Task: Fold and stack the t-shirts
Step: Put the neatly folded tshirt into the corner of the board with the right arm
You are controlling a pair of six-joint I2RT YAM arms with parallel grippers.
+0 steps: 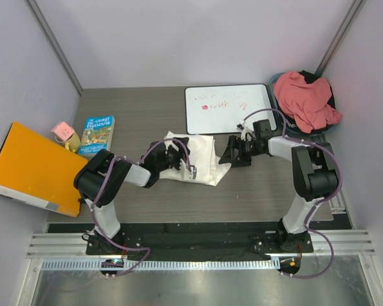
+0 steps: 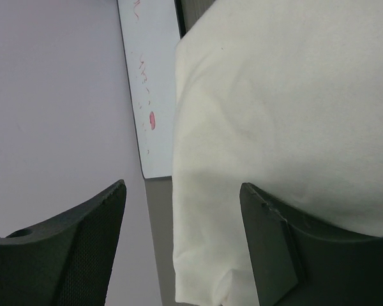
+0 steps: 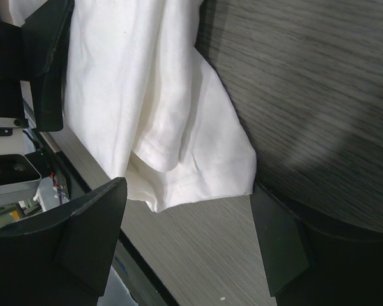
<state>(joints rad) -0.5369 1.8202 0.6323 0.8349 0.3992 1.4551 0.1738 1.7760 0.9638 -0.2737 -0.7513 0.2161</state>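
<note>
white t-shirt (image 1: 204, 156) one, pink t-shirt (image 1: 303, 99) one, whiteboard (image 1: 226, 108) one

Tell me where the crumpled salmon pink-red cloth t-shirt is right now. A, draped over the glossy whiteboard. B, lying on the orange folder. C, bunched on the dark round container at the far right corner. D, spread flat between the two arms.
C: the salmon pink-red t-shirt lies bunched on top of the dark container at the far right corner.
</note>
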